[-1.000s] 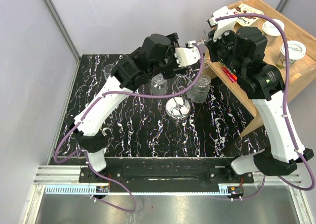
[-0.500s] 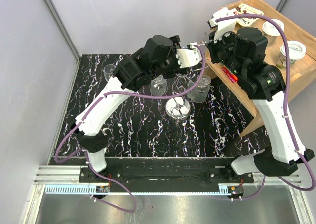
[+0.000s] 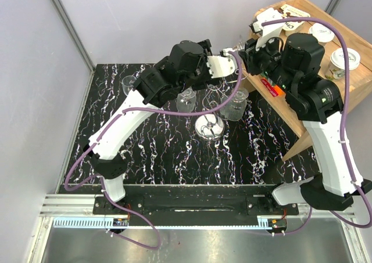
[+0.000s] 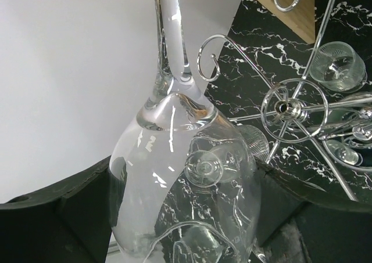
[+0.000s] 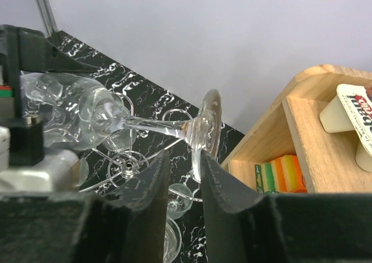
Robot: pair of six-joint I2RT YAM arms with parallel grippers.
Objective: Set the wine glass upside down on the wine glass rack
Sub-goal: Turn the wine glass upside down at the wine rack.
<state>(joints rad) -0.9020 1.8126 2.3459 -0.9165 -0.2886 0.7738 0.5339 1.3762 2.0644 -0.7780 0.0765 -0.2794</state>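
STEP: carrying, not yet hung | left pincer (image 4: 186,179) clamped on wine glass (image 4: 174,150) bowl, sideways above wine glass rack (image 4: 285,107) | right pincer (image 5: 183,162) narrowly parted at foot | NEXT: likely invert, slide stem into rack arm

Above the black marbled worktop (image 3: 174,152), the left arm's fingers (image 3: 231,64) and the right arm's fingers (image 3: 247,48) come close together over the wine glass rack (image 3: 210,127). A faintly visible wine glass (image 3: 239,44) lies between them. Standing glasses (image 3: 186,100) surround the rack, and a wooden table (image 3: 302,103) stands at right.
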